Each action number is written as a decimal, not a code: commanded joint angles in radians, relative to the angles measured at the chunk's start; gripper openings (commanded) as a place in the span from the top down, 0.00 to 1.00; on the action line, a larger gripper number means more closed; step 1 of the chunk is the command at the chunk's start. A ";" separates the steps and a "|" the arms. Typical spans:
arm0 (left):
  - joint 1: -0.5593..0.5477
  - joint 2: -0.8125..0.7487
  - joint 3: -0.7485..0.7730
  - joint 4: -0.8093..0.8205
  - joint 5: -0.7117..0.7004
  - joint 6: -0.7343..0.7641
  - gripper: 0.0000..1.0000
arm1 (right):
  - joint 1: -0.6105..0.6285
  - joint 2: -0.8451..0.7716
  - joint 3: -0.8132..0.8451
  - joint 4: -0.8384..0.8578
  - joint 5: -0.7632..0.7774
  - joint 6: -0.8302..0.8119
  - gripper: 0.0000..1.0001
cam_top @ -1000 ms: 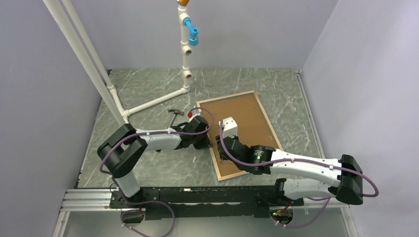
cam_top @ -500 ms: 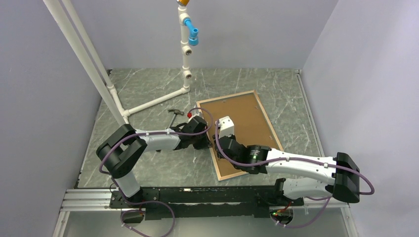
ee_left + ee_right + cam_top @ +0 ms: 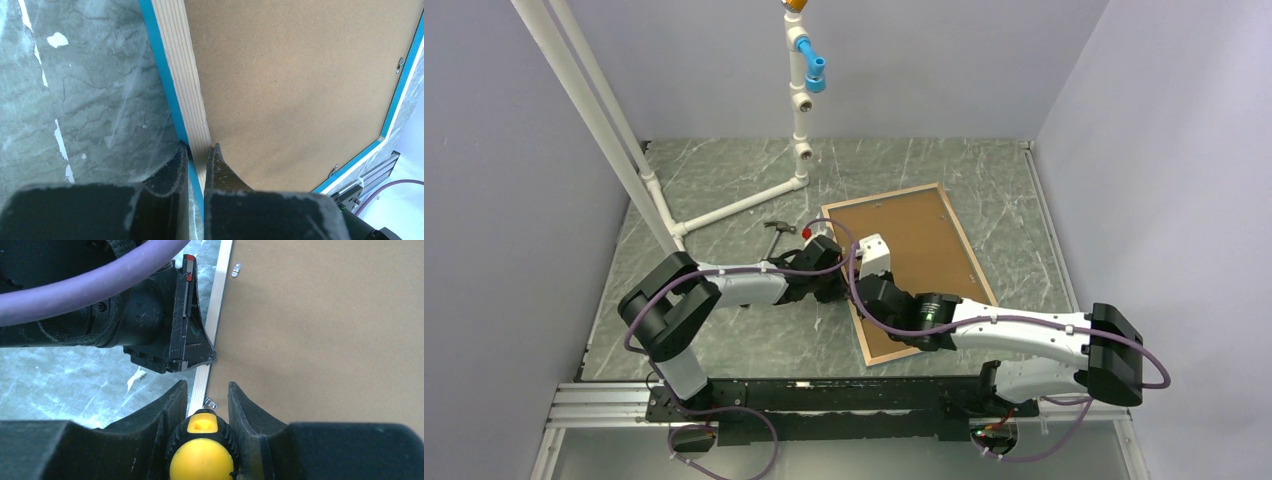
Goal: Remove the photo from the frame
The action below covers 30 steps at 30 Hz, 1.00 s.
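Note:
The frame [image 3: 929, 235] lies face down on the table, its brown backing board [image 3: 300, 75] up and its pale wood rim [image 3: 182, 75] edged in turquoise. The photo is hidden under the board. My left gripper [image 3: 197, 150] is shut on the frame's left rim; it also shows in the top view [image 3: 836, 284] and the right wrist view [image 3: 192, 350]. My right gripper [image 3: 206, 387] is shut on a yellow-and-black tool handle [image 3: 201, 455] just above the left rim, by a small metal clip [image 3: 210, 403]. In the top view it [image 3: 869, 290] sits close beside the left gripper.
A white pipe stand [image 3: 799, 110] with a blue fitting rises at the back. A small hammer [image 3: 777, 229] and a red object [image 3: 808, 231] lie left of the frame. Another metal clip [image 3: 236, 270] sits further along the rim. Grey walls close in on both sides.
My right arm has moved slightly left over the board, its gripper and tool still near the frame's left rim beside the left gripper. The left arm and the frame have not moved.

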 commanded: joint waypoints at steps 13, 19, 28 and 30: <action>0.001 0.080 -0.052 -0.078 -0.024 0.078 1.00 | 0.003 0.068 0.051 0.036 0.170 -0.039 1.00; 0.002 0.081 -0.054 -0.075 -0.026 0.078 1.00 | 0.002 0.117 0.100 -0.056 0.297 -0.019 1.00; 0.001 0.082 -0.042 -0.087 -0.026 0.082 1.00 | -0.017 0.092 0.163 -0.174 0.375 0.009 1.00; 0.001 0.080 -0.033 -0.094 -0.026 0.088 1.00 | -0.043 0.035 0.150 -0.171 0.314 -0.002 1.00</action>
